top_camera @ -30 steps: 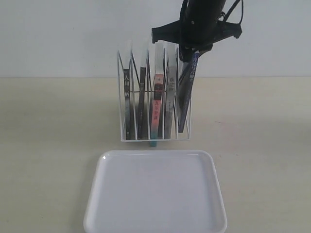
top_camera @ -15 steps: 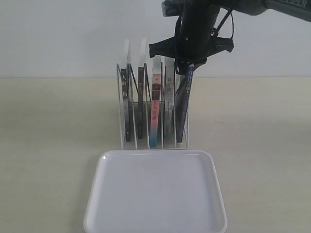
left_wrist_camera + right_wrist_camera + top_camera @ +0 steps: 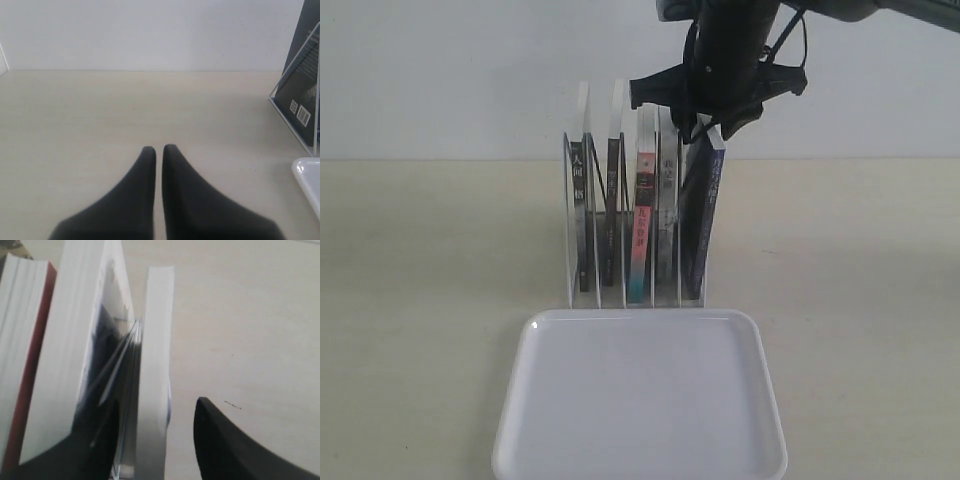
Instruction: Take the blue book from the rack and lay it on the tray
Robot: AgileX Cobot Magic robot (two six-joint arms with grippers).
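The left gripper [image 3: 159, 156] is over the bare table [image 3: 100, 110]. Its two fingers are brought almost together, with only a thin slit between them, and nothing is held. It is well apart from the rack [image 3: 568, 240], which shows only at the border of its camera view.

The rack holds five books on their edges. To the left of the right gripper [image 3: 708, 128] stand two black-spined books [image 3: 580, 215], then the pink-and-teal book [image 3: 641, 235], then a grey-spined book [image 3: 666, 215] just beside the gripper.

Directly under the right gripper is the blue book [image 3: 698, 230], in the rightmost slot with its dark spine facing the tray [image 3: 640, 400]. It leans a little. The gripper is partly open and its fingers [image 3: 220, 445] straddle the top edge of the book. One finger goes down between the blue book and its neighbour. The other stands off the outer cover with a clear gap, so the book is not clamped.

The tray lies flat on the table in front of the rack, below and nearer than the gripper, close to the foot of the rack.
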